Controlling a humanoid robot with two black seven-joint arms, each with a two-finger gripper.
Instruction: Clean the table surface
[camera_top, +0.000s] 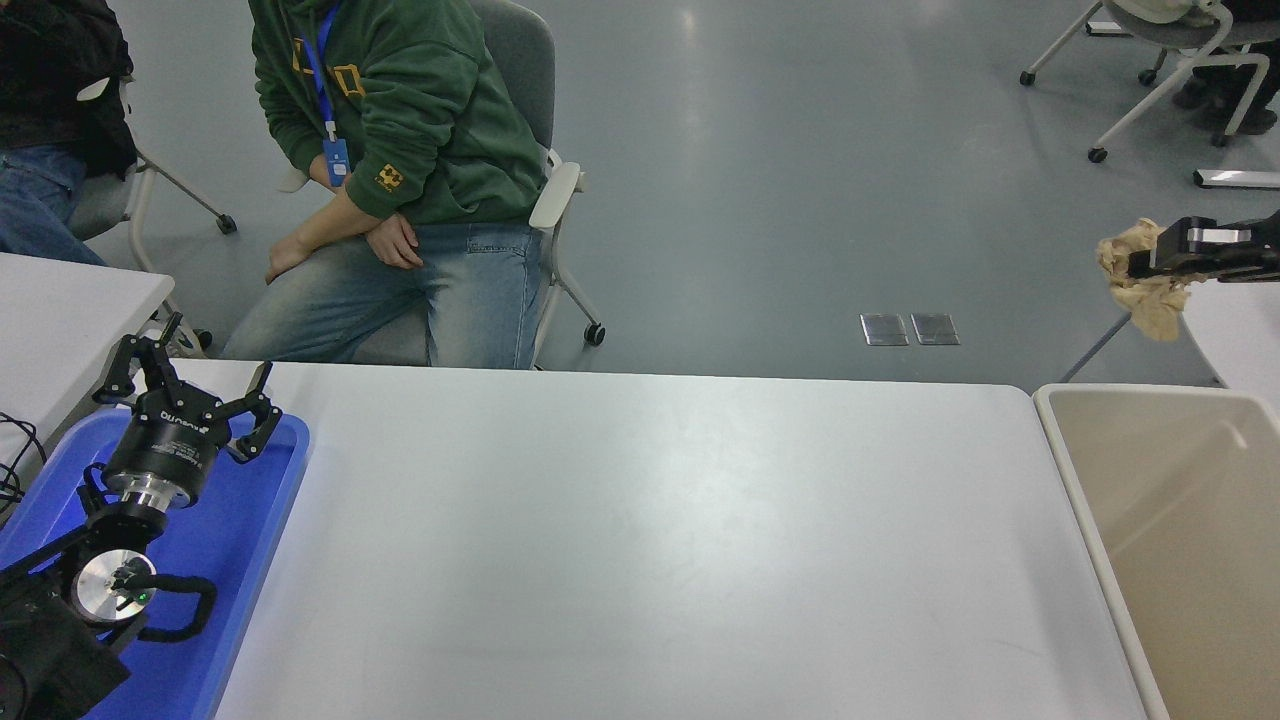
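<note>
Looks like the disposal step: right gripper (1140, 268) pinching a crumpled tan rag (1140, 283) at 2 o'clock off the plain white worktop (640, 540), next it has to come down over the beige plastic bin (1180, 540) at 4 o'clock and let go, while the left gripper (190, 395) sits parked, spread wide, at 8 o'clock.

Even overhead lighting, cool white, moderately bright. Broad soft sheen across the centre of the table surface (650, 540) — no hard hotspot. Ceiling lights reflect as pale streaks on the grey floor (760, 180), strongest near the top centre. Shadows faint and diffuse; a soft darker band lies on the tabletop near its right end. Focus sharp over most of the frame. The crumpled tan cloth (1140, 280) at the right edge looks slightly soft. Mild wide-angle bowing at the frame edges — the table's far edge curves a little.
</note>
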